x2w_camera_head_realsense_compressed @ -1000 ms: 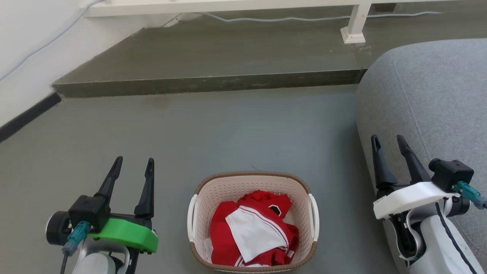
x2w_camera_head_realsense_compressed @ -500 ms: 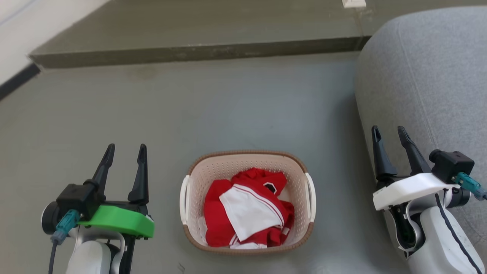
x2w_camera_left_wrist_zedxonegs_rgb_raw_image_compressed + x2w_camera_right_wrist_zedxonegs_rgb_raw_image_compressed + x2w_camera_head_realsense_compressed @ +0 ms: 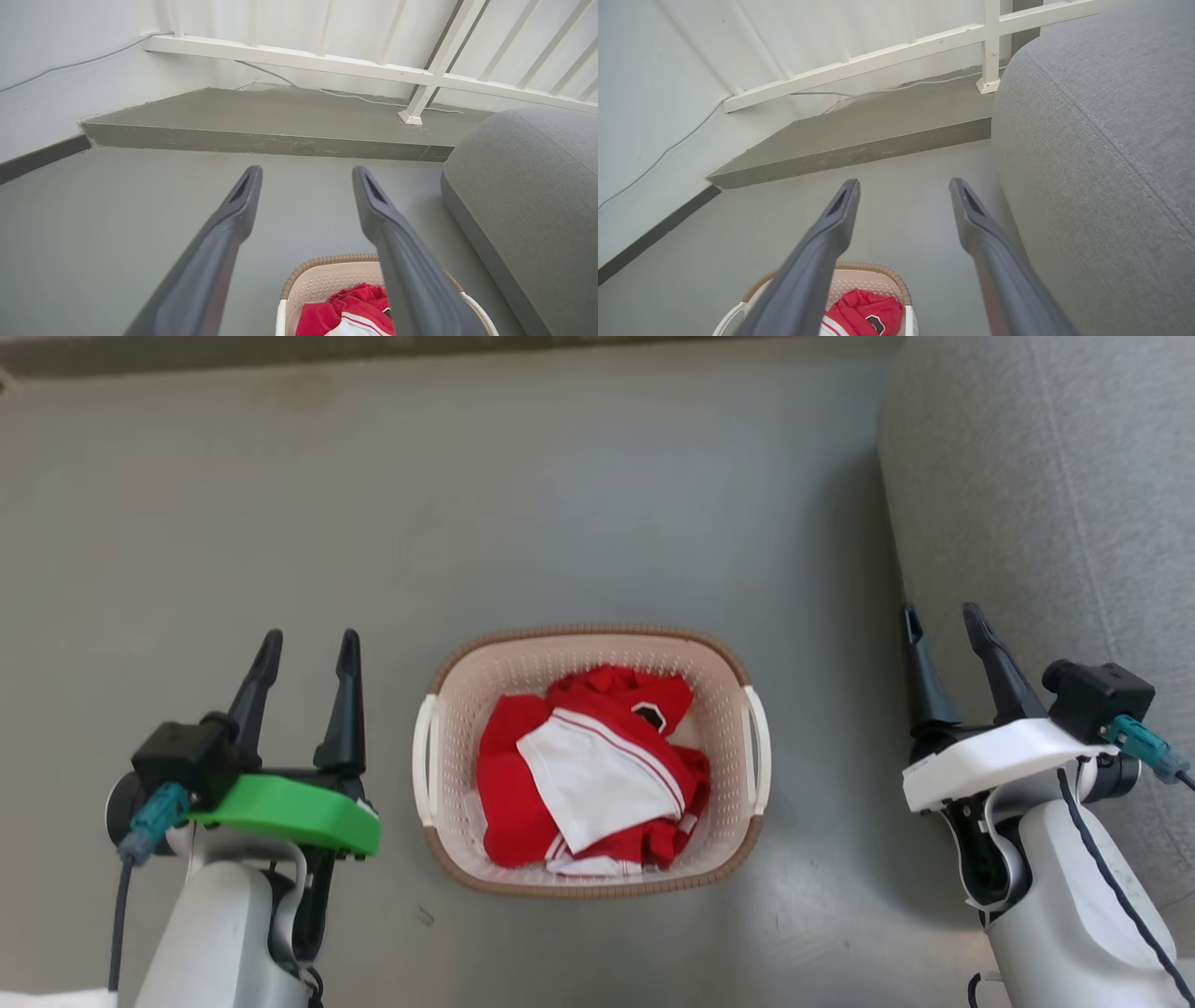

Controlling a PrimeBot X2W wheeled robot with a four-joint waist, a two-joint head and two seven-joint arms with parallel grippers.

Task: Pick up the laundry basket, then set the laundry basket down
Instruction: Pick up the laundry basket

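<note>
Two grippers are hanging above the floor (image 3: 560, 504), one on each side of the laundry basket (image 3: 579, 658). The left gripper (image 3: 311, 639) is holding its two dark fingers apart with nothing between them. The fingers are pointing forward, away from the robot. Its pale arm is coming up from the bottom of the head view, and its green-topped wrist is sitting near the basket's left handle (image 3: 425, 761) without touching it.

The right gripper (image 3: 939, 612) is spread open too, and it is empty. Its fingers are also pointing forward and leaning a little to the left. Its white-topped wrist is sitting a bit further out from the right handle (image 3: 758, 751), close beside the grey sofa (image 3: 1046, 476).

Between the two arms, the basket is sitting flat on the floor with its open top facing up. Its long side is running from left to right, so each white handle is facing one gripper. Some red and white clothes (image 3: 588, 775) are lying bunched up inside it.

Further off, in the left wrist view, a low step (image 3: 261, 140) is running across the floor, and a white railing (image 3: 327, 63) is standing on top of it.
</note>
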